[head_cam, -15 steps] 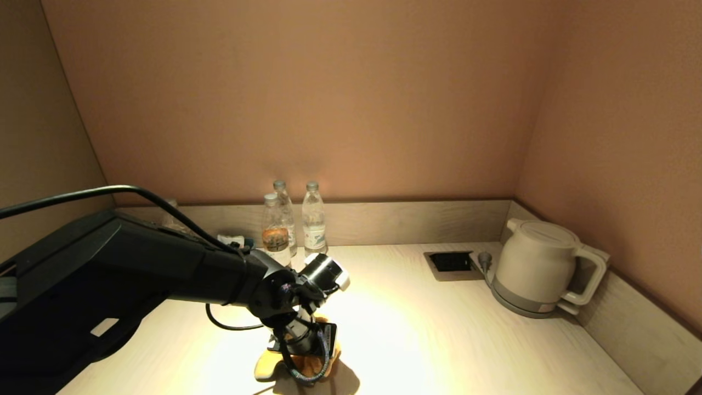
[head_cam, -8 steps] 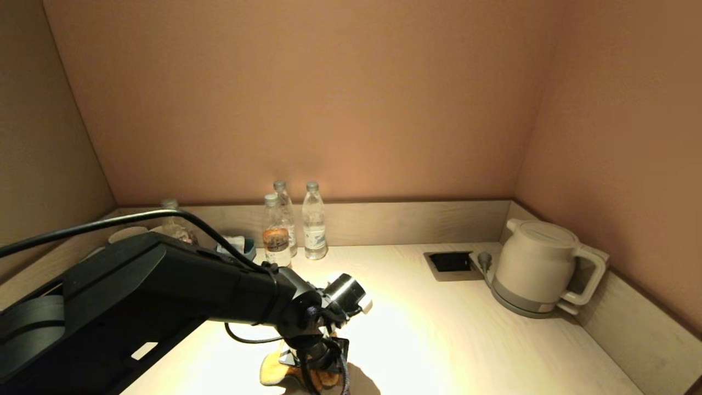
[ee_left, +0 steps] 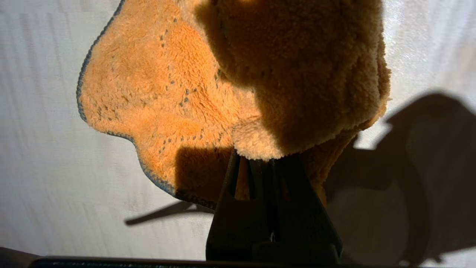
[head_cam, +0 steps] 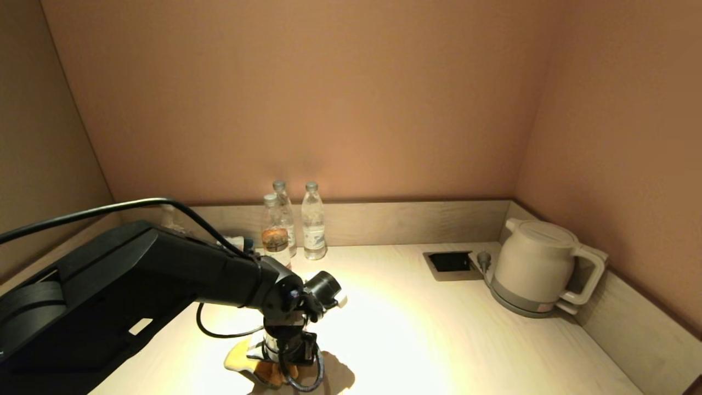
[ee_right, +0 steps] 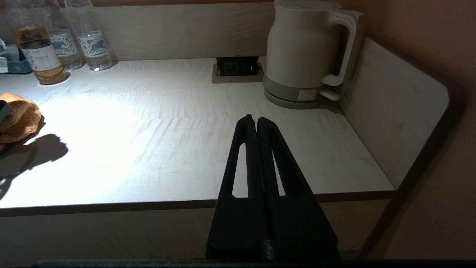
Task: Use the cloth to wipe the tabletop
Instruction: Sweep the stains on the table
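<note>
The left tool [ee_left: 260, 163] is clamped on the orange cloth [ee_left: 208, 93], pressing it flat on the desk [head_cam: 439, 340] at the near left, under a bright light patch. The right tool [ee_right: 257, 121], fingers pressed together, hangs off the desk's near edge. A kettle [head_cam: 535, 269] stands far right, bottles [head_cam: 296, 225] at the back

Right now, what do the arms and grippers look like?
Left arm: matte black, boxy links, a black cable looping over it, a cylindrical wrist camera with a pale end. Left gripper and right gripper: black, tapered, slotted fingers. No markings visible.
</note>
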You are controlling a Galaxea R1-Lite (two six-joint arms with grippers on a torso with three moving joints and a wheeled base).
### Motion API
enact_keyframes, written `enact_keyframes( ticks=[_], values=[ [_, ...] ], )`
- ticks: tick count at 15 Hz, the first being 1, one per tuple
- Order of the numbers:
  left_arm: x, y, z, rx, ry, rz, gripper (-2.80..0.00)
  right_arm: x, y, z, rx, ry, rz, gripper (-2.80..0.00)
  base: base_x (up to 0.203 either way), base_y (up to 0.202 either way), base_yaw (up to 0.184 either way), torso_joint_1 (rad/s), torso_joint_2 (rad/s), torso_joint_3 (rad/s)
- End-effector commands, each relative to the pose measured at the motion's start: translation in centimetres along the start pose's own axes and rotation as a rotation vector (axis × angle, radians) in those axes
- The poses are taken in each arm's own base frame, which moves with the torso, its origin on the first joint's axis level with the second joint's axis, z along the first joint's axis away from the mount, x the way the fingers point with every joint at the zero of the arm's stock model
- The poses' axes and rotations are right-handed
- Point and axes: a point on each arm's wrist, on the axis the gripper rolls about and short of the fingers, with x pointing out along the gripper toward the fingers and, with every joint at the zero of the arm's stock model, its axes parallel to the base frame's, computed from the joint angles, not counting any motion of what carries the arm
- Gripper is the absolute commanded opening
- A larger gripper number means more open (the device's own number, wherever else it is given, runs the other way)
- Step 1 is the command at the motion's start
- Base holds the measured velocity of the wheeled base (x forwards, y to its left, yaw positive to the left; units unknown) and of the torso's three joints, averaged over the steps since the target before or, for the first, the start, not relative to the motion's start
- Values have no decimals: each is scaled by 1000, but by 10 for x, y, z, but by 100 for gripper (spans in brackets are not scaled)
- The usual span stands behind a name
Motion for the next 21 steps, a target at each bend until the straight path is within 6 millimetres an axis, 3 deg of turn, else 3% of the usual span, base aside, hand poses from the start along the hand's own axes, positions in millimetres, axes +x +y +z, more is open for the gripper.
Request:
enact_keyframes(
  ticks=[1,3,5,7,9,11,14,18,21],
  values=[
    [3,11,6,-32,6,15,-280,0,0,0,0,1,0,-280,0,0,0,0,0,0],
    [6,29,8,-64,29,39,-280,0,0,0,0,1,0,-280,0,0,0,0,0,0],
    [-7,42,-2,-63,39,40,-280,0,0,0,0,1,0,-280,0,0,0,0,0,0],
    [-17,42,-12,-47,43,30,-280,0,0,0,0,1,0,-280,0,0,0,0,0,0],
    [-41,34,-37,-12,27,2,-280,0,0,0,0,1,0,-280,0,0,0,0,0,0],
    [-49,31,-45,-7,21,-10,-280,0,0,0,0,1,0,-280,0,0,0,0,0,0],
    [-69,2,-69,66,-15,-66,-280,0,0,0,0,1,0,-280,0,0,0,0,0,0],
    [-94,-23,-77,96,-23,-196,-280,0,0,0,0,1,0,-280,0,0,0,0,0,0],
    [-98,-33,-74,95,-40,-232,-280,0,0,0,0,1,0,-280,0,0,0,0,0,0]
  ],
)
